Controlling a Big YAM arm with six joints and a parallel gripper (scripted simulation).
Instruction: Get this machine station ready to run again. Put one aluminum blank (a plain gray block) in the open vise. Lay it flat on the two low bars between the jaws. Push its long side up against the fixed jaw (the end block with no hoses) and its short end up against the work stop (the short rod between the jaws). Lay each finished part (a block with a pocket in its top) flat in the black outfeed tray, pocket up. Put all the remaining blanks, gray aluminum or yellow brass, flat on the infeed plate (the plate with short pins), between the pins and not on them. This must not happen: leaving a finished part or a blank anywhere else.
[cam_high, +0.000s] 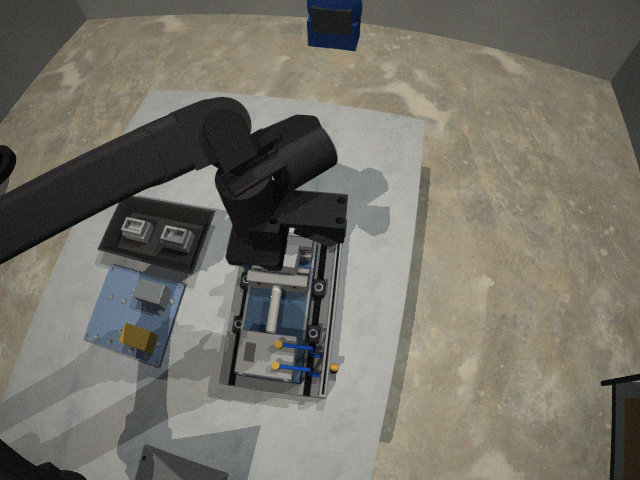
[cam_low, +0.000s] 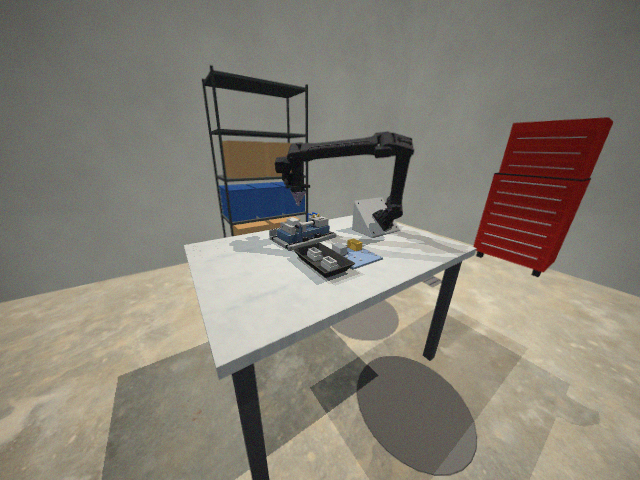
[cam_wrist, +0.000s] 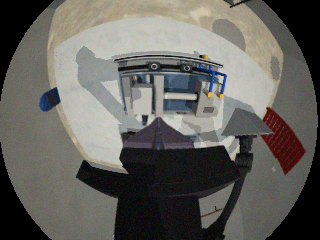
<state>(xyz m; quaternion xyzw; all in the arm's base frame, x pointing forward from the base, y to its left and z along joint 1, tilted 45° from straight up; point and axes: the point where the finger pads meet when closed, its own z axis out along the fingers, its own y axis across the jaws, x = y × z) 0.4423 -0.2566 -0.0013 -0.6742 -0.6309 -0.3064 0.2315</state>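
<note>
The gripper is shut and empty above the vise's fixed-jaw end; its fingertips are hidden in the top view. A gray blank lies in the vise between the fixed jaw and the moving jaw. Its seating against jaw and stop is unclear. Two finished parts sit pocket up in the black outfeed tray. A gray blank and a brass blank rest on the infeed plate; contact with pins is unclear.
The hose block with blue hoses forms the other vise end. A rail runs along the vise's long side. A gray angled bracket stands near the arm's base.
</note>
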